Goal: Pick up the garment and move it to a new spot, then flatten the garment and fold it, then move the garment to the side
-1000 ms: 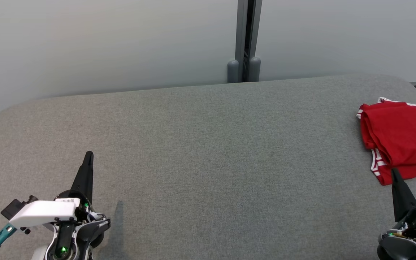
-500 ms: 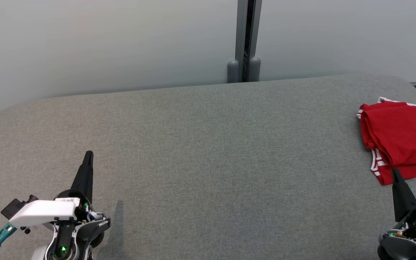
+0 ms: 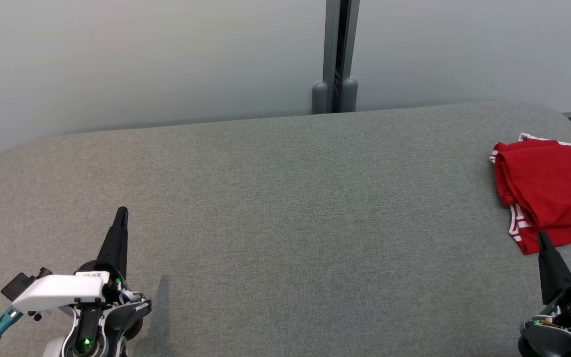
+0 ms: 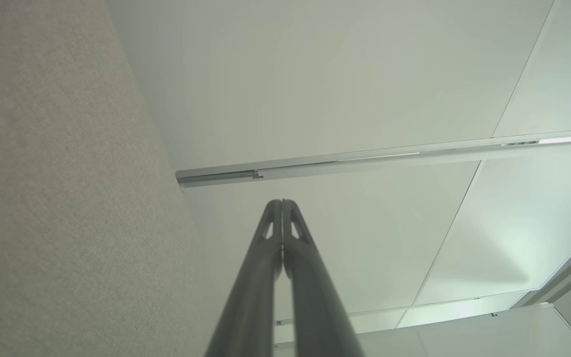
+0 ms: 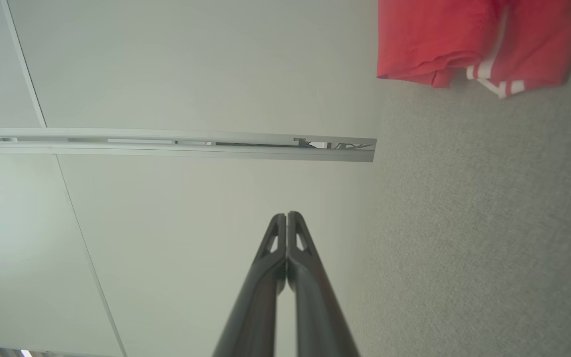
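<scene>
I have both arms parked at the near edge of the grey surface [image 3: 285,198]. The left gripper [image 3: 122,212] is near left and the right gripper [image 3: 542,235] near right. On each, the fingers are pressed together tip to tip with nothing between them.

The garment [image 3: 550,193], red with white stripes at a hem, lies at the far right of the surface and runs off the edge of my head view. The right gripper's tip overlaps its near hem there, but the right wrist view shows the cloth ahead of the fingers, not touching.

It lies in layers, roughly squared, so I judge it folded and set aside, with the last step done. If so, I only need to keep both arms clear. If it needs redoing, the right gripper must open, reach forward and pinch the near hem.
</scene>
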